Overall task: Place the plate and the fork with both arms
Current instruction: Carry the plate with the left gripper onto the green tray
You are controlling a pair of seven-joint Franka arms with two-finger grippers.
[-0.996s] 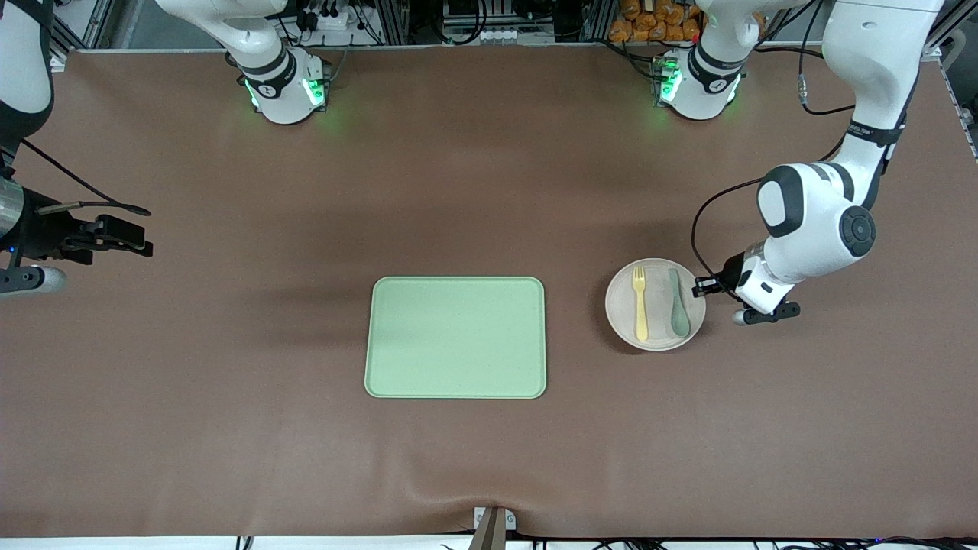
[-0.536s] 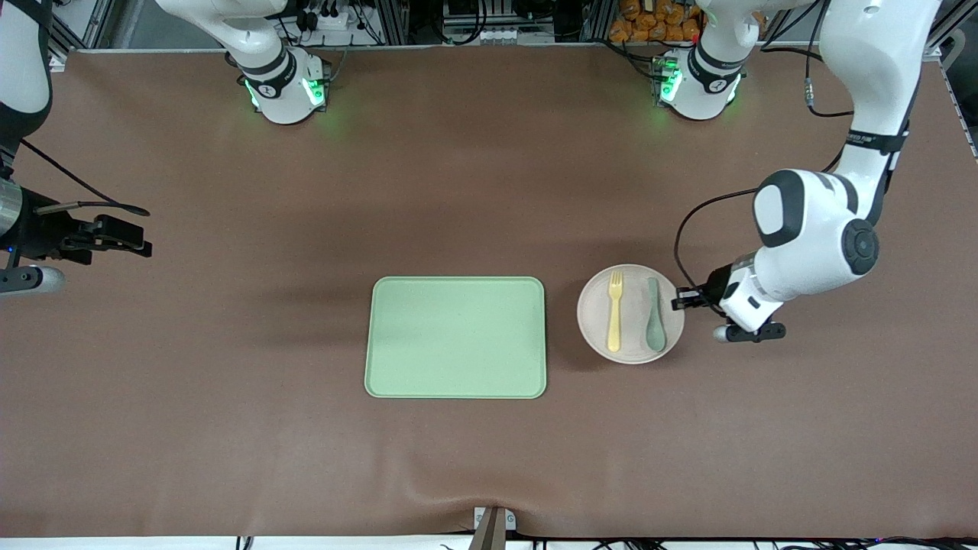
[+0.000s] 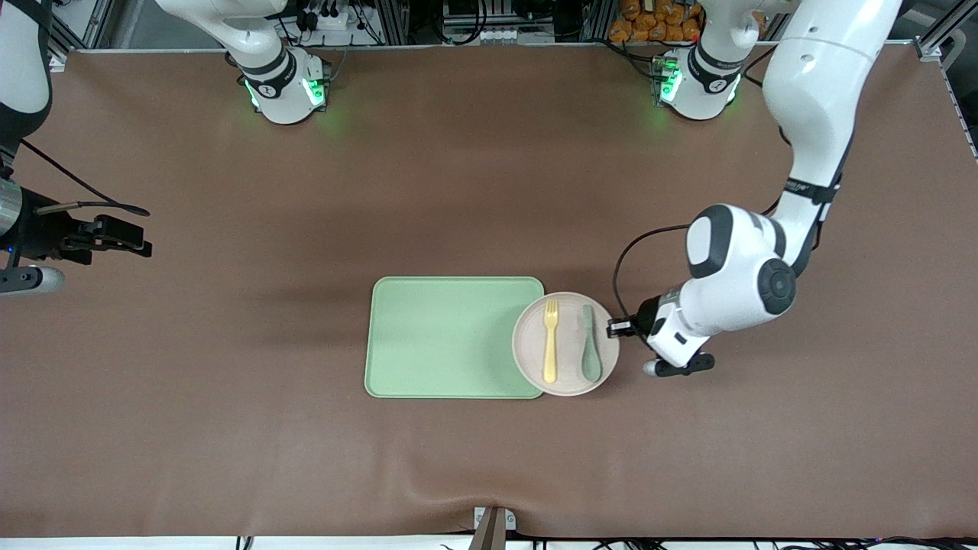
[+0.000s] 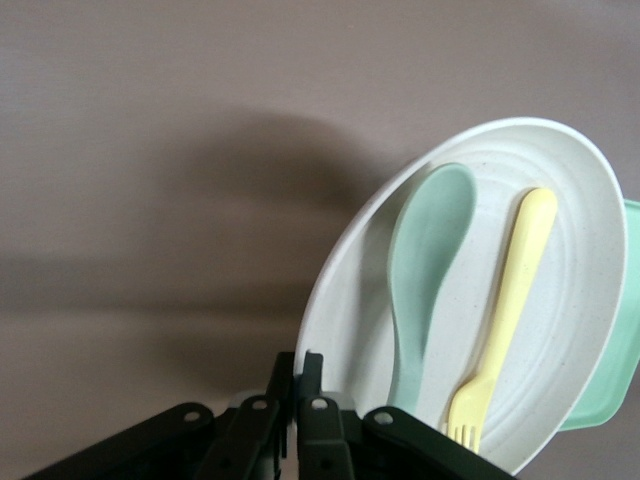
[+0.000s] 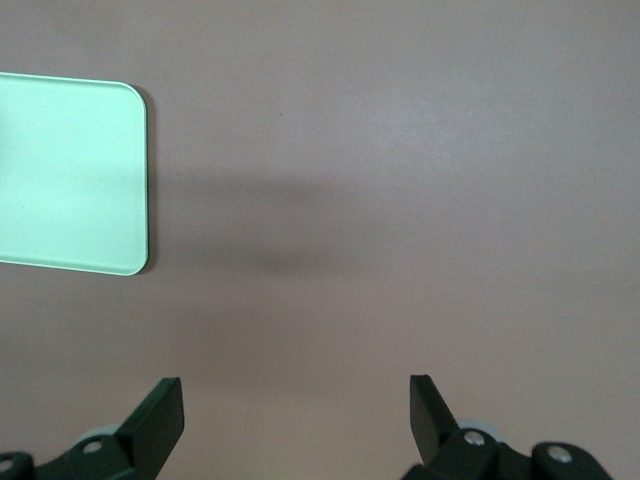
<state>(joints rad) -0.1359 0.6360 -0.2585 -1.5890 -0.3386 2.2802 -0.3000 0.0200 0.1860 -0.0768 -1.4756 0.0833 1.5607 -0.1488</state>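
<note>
Two arms at work, one busy, one waiting. Left gripper (image 3: pixel 617 328) clamped on the rim of the plate (image 3: pixel 565 344), at the plate's edge toward the left arm's end of the table; fingers (image 4: pixel 308 368) pinched together on the rim in the left wrist view. Plate carried high, overlapping the tray (image 3: pixel 455 337) at the edge toward the left arm's end, most of it out over bare table. On the plate, fork (image 3: pixel 550 340) and spoon (image 3: pixel 589 354) side by side, long axes running toward the front camera, fork on the tray side, tines pointing away from that camera. Probably mid-carry: remaining travel straight along the tray's long axis toward the right arm's end, with plenty of bare tray surface to receive the plate. Worth minding: the tray's raised lip under the plate, and loose cutlery likely to slide if tilted. Right gripper (image 3: pixel 126 237) idle over the table at the right arm's end, well apart from the tray, fingers (image 5: pixel 160 415) spread wide and holding nothing.
</note>
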